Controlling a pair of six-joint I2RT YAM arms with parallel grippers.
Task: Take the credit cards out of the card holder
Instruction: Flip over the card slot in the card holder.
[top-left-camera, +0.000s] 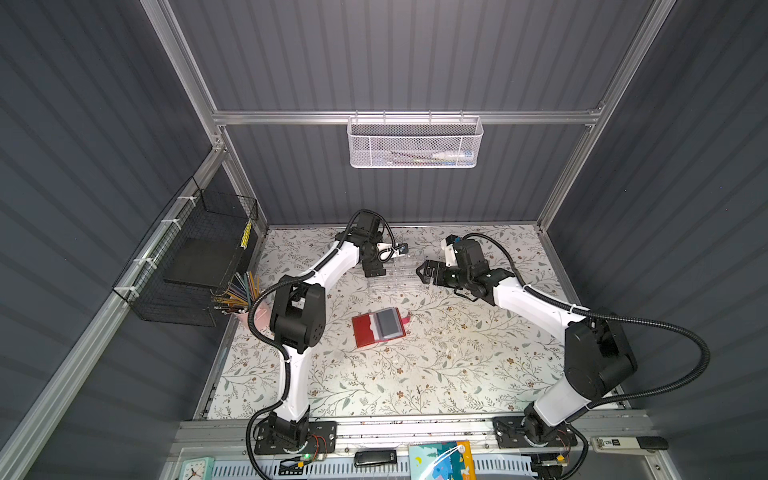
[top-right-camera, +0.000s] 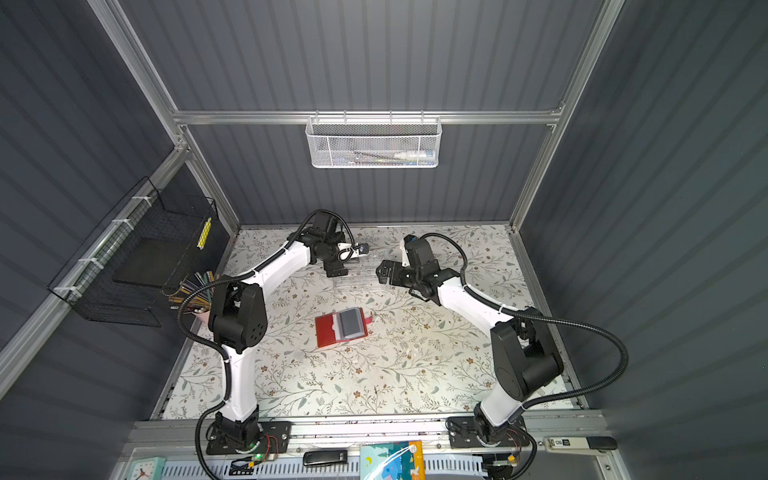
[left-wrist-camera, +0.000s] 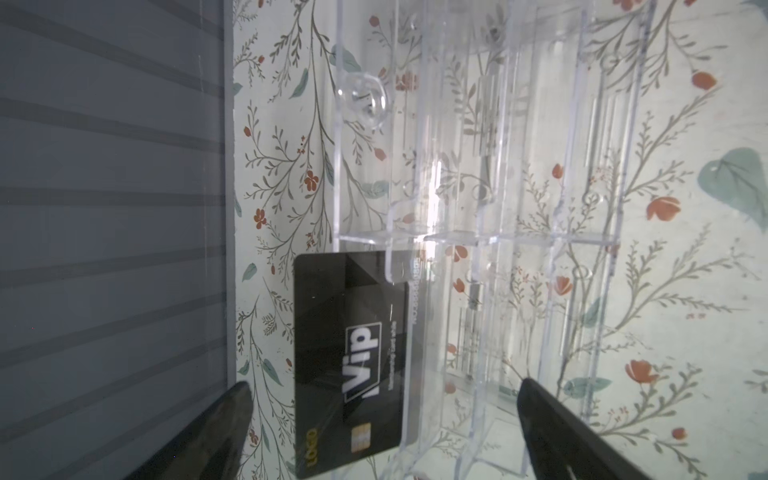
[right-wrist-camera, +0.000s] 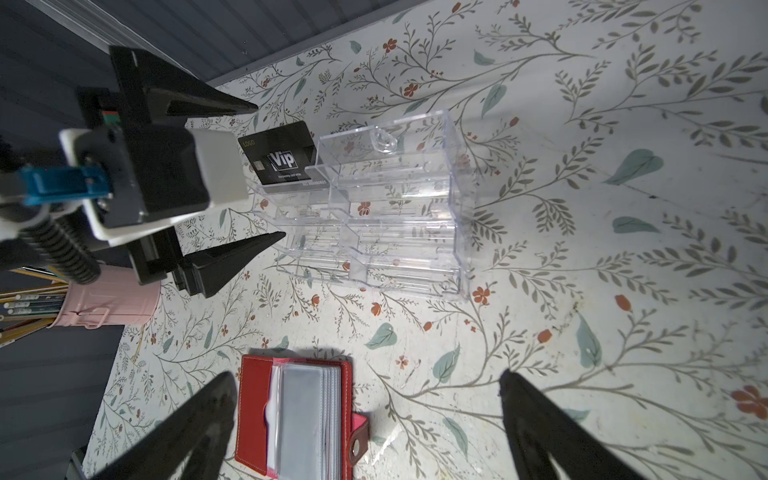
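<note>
The red card holder (top-left-camera: 365, 332) (top-right-camera: 328, 332) lies open on the floral table, its snap tab to the right and a greyish sleeve page on top (right-wrist-camera: 299, 415). I cannot tell whether that sleeve holds a card. One black credit card (left-wrist-camera: 349, 353) with white "Vip" lettering stands in a back compartment of the clear acrylic organizer (right-wrist-camera: 395, 199), touched by no finger. My left gripper (left-wrist-camera: 384, 382) (right-wrist-camera: 269, 172) (top-left-camera: 374, 270) is open, its fingers apart either side of the card. My right gripper (right-wrist-camera: 365, 374) (top-left-camera: 420, 274) hangs open and empty to the right of the organizer.
A pink cup of pencils (top-left-camera: 249, 307) (right-wrist-camera: 112, 299) stands at the table's left edge below a black wire basket (top-left-camera: 195, 257). A white mesh basket (top-left-camera: 413, 143) hangs on the back wall. A black stick (top-left-camera: 374, 457) and a colourful booklet (top-left-camera: 440, 459) lie on the front rail.
</note>
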